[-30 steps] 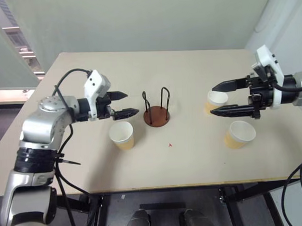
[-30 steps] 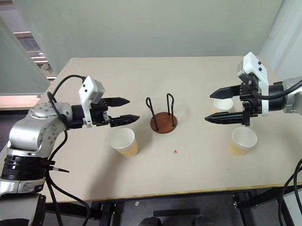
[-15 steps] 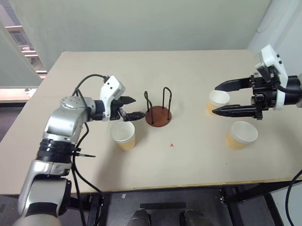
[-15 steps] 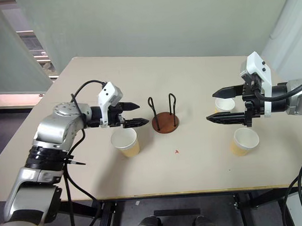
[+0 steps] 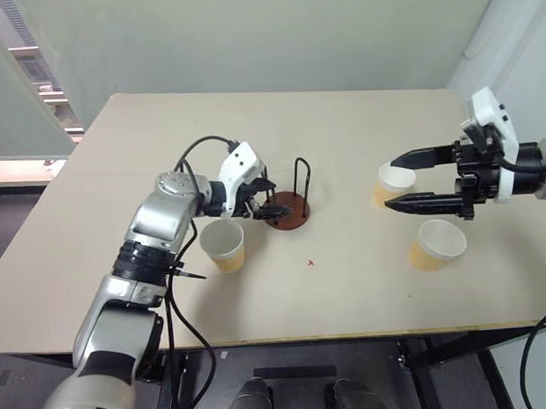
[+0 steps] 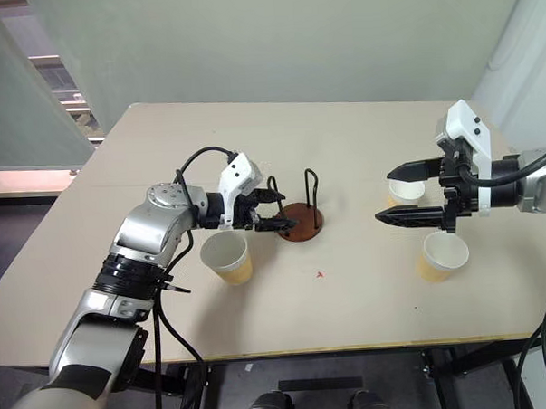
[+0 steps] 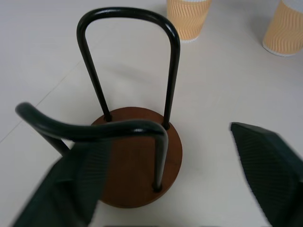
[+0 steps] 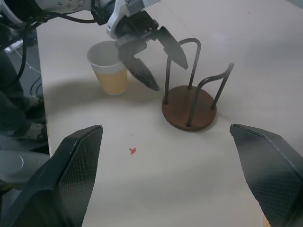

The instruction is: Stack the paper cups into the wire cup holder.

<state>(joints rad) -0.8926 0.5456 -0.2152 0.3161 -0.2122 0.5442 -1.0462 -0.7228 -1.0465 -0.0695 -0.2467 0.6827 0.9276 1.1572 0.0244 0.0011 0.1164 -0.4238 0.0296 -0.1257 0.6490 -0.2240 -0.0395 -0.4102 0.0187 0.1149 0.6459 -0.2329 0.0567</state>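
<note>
A: Cups first, from the head views. Three paper cups, all standing on the table [image 5: 360,128], none in the wire cup holder [image 5: 284,207] yet. One cup [image 5: 223,244] stands just left of the holder, nearer the table's front edge; another cup [image 5: 392,183] and a third cup [image 5: 435,244] are well apart from it on the right.

B: And the arms?

A: The left gripper [image 5: 271,195] sits right at the holder, fingers parted, one tip over the disc base beside the near wire loop. The right gripper [image 5: 401,182] hangs by the cup on the right with its fingers spread wide, that cup between them or just behind — I can't tell which.

B: Left wrist view?

A: Holder base close up, one loop crossing just in front of the camera, the dark fingers [image 7: 267,165] either side of the base. Nothing is pinched.

B: Right wrist view?

A: It looks across at the holder [image 8: 189,109], with the left gripper [image 8: 156,59] parted against one loop and the left-hand cup [image 8: 110,71] behind.

B: Risks?

A: The holder looks light, so I'd judge a finger catching a loop could drag or tip it — then it sits off where the cups are meant to drop. A low elbow might also knock the nearby cup over.
</note>
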